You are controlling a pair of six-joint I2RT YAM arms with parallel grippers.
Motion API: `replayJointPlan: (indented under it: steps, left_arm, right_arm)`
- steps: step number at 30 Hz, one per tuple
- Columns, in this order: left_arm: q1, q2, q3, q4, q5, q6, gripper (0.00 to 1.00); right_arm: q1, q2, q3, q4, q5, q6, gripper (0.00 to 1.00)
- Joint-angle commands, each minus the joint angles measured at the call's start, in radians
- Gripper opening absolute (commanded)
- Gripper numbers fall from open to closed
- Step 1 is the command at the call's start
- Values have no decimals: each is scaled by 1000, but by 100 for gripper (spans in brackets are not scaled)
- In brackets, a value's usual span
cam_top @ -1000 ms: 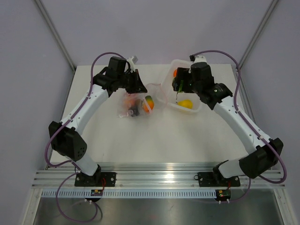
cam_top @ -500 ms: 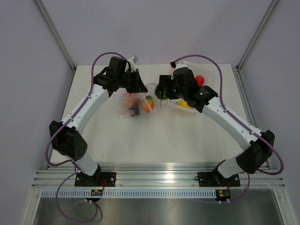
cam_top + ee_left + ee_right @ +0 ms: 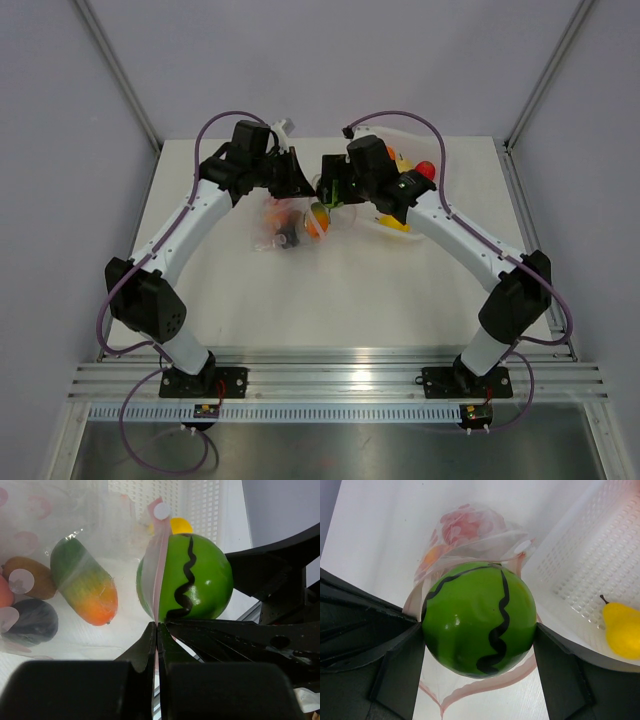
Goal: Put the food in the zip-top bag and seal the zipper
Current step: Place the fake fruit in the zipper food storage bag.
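I have the green melon [image 3: 479,620], black wavy stripes on it, clamped between the two fingers of the right gripper [image 3: 479,645], which stand about a melon's width apart and press its sides. It hangs at the open mouth of the zip-top bag [image 3: 290,225], at 2 o'clock from the bag's middle in the top view. I cannot tell whether it touches the plastic.

My left gripper [image 3: 157,630] is pinched tight on the zipper [image 3: 160,575], holding that pink strip upright. A green-to-orange fruit [image 3: 85,587], a brown fruit [image 3: 27,577] and a dark fruit [image 3: 30,622] lie inside the bag.

The bag sits at 10 o'clock from the middle of the table [image 3: 330,300]. The tray [image 3: 580,555] is at 2 o'clock, with a yellow pear [image 3: 622,630] in it.
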Motion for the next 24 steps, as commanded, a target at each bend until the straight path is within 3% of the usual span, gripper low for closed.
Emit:
replayJointPlan:
  steps: [1, 17, 20, 24]
  left_arm:
    - [5, -16, 11, 29, 27, 0, 0]
    - [4, -12, 27, 25, 22, 3, 0]
    - [4, -9, 28, 27, 27, 2, 0]
    - [4, -7, 28, 27, 30, 0, 0]
  right_arm:
    - [6, 12, 78, 39, -2, -16, 56]
    - [8, 57, 60, 54, -22, -1, 61]
    - [8, 55, 51, 54, -37, 4, 66]
    - [8, 44, 45, 51, -33, 5, 84]
